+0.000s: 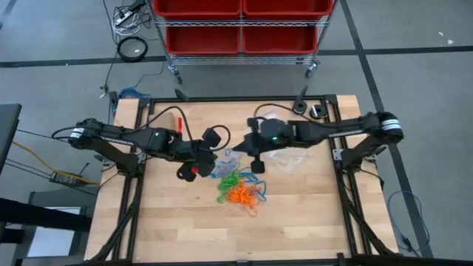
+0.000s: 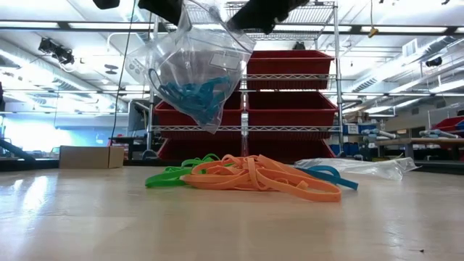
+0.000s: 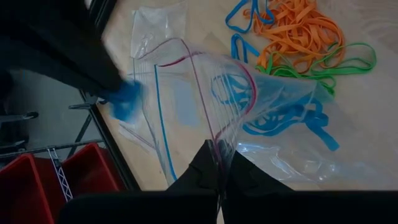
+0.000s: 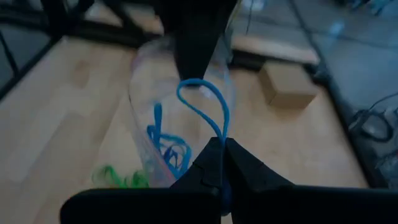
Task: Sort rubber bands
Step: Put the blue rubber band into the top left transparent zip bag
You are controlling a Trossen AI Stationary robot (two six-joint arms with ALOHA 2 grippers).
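Note:
A clear zip bag (image 2: 194, 69) hangs in the air over the table's middle, with several blue rubber bands (image 2: 197, 96) in its bottom. My left gripper (image 3: 219, 173) is shut on the bag's rim. My right gripper (image 4: 219, 148) is shut on one blue rubber band (image 4: 202, 99) just above the bag's open mouth (image 4: 180, 87). In the high view the left gripper (image 1: 194, 168) and the right gripper (image 1: 255, 162) face each other across the bag (image 1: 226, 158). Orange bands (image 2: 261, 177), green bands (image 2: 170, 175) and a few blue ones (image 2: 330, 174) lie heaped on the table below. My left gripper pinches the bag's zip rim (image 3: 214, 140) between its two fingers, at one side of the open mouth. The bag is lifted clear and hangs below the gripper, its mouth gaping. My right gripper pinches one end of a blue band's loop (image 4: 221, 132) between its fingertips. The loop is lifted clear and stands out beyond the fingers, toward the bag's mouth.
A second clear bag (image 2: 362, 167) lies flat on the table right of the heap. A small tan cardboard box (image 2: 90, 156) stands near the far left corner. A wire shelf with red bins (image 1: 240, 26) stands beyond the far edge. Bare wood (image 1: 222, 233) lies near the near edge.

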